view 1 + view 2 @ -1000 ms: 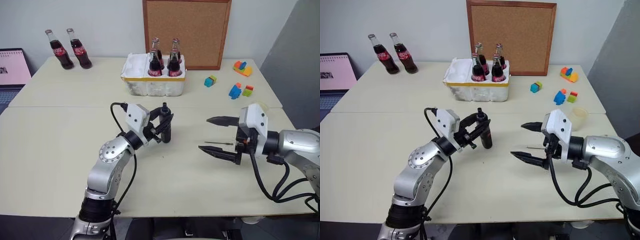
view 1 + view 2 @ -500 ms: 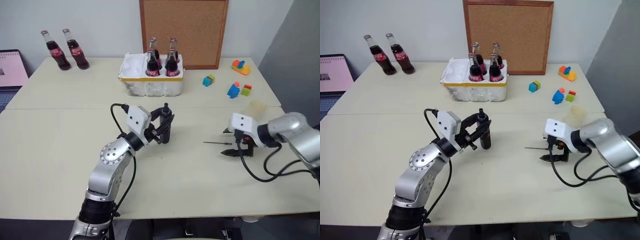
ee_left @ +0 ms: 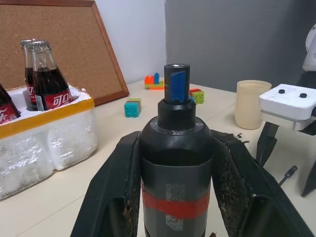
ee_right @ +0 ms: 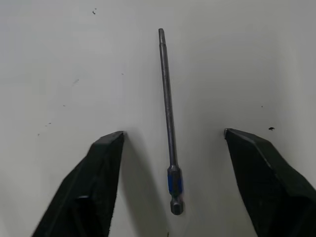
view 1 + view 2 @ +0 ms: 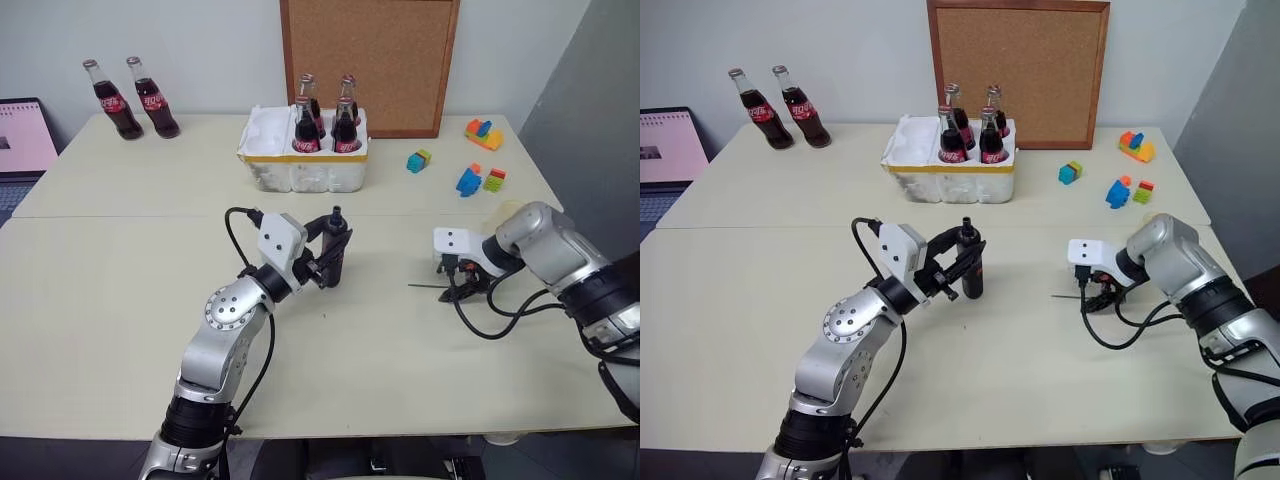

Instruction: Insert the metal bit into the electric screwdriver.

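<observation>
Straddling the metal bit (image 4: pixel 170 123) with my right claw (image 4: pixel 173 136), fingers apart, nothing gripped | bit flat on the surface (image 5: pixel 380 340) between the tips | left claw (image 3: pixel 177 182) clamped on the electric screwdriver (image 3: pixel 176 163), nose up | risk: the thin rod may roll or slip out if the tips close off-centre
</observation>
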### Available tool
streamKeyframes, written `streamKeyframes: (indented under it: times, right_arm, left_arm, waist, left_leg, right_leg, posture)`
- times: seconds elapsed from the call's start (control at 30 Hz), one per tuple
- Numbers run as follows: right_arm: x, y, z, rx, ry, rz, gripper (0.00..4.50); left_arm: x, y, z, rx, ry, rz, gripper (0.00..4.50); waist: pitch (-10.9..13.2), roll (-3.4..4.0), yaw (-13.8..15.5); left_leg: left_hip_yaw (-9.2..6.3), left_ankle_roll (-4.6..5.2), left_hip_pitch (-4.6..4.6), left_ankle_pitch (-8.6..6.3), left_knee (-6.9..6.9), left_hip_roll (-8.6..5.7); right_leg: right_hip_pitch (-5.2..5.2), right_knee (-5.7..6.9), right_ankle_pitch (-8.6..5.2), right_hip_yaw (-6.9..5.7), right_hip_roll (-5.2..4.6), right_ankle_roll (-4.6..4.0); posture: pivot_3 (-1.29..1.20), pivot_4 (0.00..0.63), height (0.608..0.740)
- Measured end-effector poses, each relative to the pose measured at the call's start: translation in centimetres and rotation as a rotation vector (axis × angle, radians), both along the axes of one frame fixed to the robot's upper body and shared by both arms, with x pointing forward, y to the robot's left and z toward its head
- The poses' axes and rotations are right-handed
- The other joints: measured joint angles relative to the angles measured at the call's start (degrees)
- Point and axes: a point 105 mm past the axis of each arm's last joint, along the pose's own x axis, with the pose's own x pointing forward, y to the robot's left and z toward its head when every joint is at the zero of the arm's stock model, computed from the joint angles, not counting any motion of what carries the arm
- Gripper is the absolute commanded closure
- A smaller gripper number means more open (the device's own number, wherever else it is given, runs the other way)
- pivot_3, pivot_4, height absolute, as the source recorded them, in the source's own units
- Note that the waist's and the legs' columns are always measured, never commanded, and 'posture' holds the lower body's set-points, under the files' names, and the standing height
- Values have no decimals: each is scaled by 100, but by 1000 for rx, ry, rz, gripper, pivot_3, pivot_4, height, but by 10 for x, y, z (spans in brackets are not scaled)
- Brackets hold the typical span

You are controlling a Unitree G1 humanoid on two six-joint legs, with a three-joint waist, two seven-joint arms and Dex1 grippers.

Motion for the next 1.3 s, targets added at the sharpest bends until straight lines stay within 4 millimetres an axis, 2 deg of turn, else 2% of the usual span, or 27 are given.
streamKeyframes:
  times: [0.3,0.37,0.63,0.73,0.9,1.0,1.13,1.17,1.3]
  right_arm:
    - [-3,4,-1,-13,-15,35,4182]
    - [-5,6,-1,-4,-24,45,4467]
    - [-12,9,-2,28,-45,40,4500]
    - [-14,11,6,90,-51,4,4500]
    - [-12,16,45,337,-149,-110,4500]
    - [-16,22,62,492,-194,-161,4500]
    - [-26,51,87,813,-248,-203,4500]
    - [-27,59,98,906,-289,-207,4500]
    - [-35,76,123,1057,-390,-198,4500]
  left_arm:
    - [0,-1,-1,5,-8,-2,2863]
    - [1,-1,-1,2,-12,-1,2863]
    - [1,-1,-1,15,-27,-15,2863]
    - [1,0,-1,8,-24,-22,2863]
    - [4,1,2,3,-19,-28,2863]
    - [8,1,3,-4,-12,-16,2864]
    - [17,3,9,-38,-10,42,2864]
    - [18,2,11,-48,-12,53,2864]
    - [20,-1,13,-71,-16,82,2864]
  waist:
    - [-1,1,-3]
    - [-1,1,-4]
    - [-1,1,-13]
    - [0,1,-9]
    - [0,0,-3]
    - [2,-2,-5]
    - [4,-2,-17]
    - [4,-2,-10]
    - [5,-1,2]
  left_leg:
    - [-2,0,1,0,0,0]
    - [-4,0,1,0,0,0]
    - [-4,-1,2,0,-1,0]
    - [-6,-1,0,0,-1,0]
    - [-8,-1,-5,0,-1,0]
    - [-8,-1,-6,0,-2,-1]
    - [-9,-2,-11,1,-6,0]
    - [-10,-2,-14,1,-7,1]
    - [-9,-2,-27,0,-8,2]
  right_leg:
    - [2,1,0,-1,0,0]
    - [2,2,0,-3,0,0]
    - [2,3,0,-3,2,0]
    - [1,3,0,-4,2,0]
    - [1,-1,0,-6,2,0]
    - [0,-1,0,-6,2,0]
    - [-7,2,0,-5,7,1]
    - [-9,0,0,-8,7,1]
    - [-16,-7,-1,-3,1,2]
  posture:
    - [0,150,740]
    - [0,150,740]
    - [0,150,740]
    - [0,150,740]
    - [0,150,740]
    - [0,150,740]
    - [0,150,740]
    - [0,150,740]
    - [0,150,740]
